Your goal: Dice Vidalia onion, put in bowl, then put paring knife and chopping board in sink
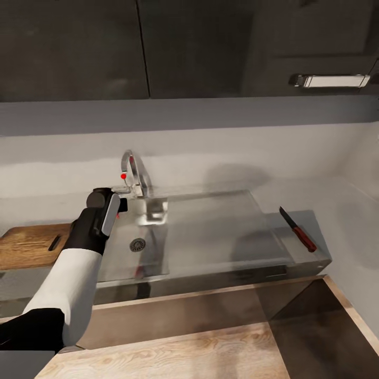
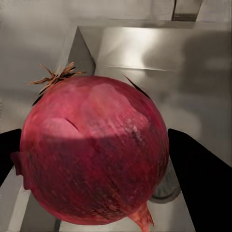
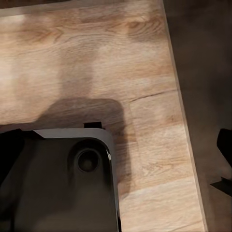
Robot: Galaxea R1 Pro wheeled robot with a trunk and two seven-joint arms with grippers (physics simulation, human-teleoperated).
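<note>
The Vidalia onion (image 2: 94, 154), a pinkish-red ball with a dry tuft, sits between the dark fingers (image 2: 198, 179) of my left gripper (image 2: 96, 159), which is shut on it. In the head view that gripper (image 1: 119, 208) hangs over the left end of the steel sink (image 1: 152, 252), close to the chrome tap (image 1: 134, 173). The brown chopping board (image 1: 29, 245) lies on the countertop left of the sink. The red-handled paring knife (image 1: 298, 230) lies just right of the drainer (image 1: 221, 231). My right gripper (image 3: 116, 154) hangs open over the wood floor. The bowl is out of view.
Glossy black wall cabinets (image 1: 73, 47) hang above the grey backsplash. A drain (image 1: 137, 244) marks the basin floor under my left arm. Pale wood floor (image 1: 184, 352) lies in front of the counter, and my dark base (image 3: 58, 183) sits below the right gripper.
</note>
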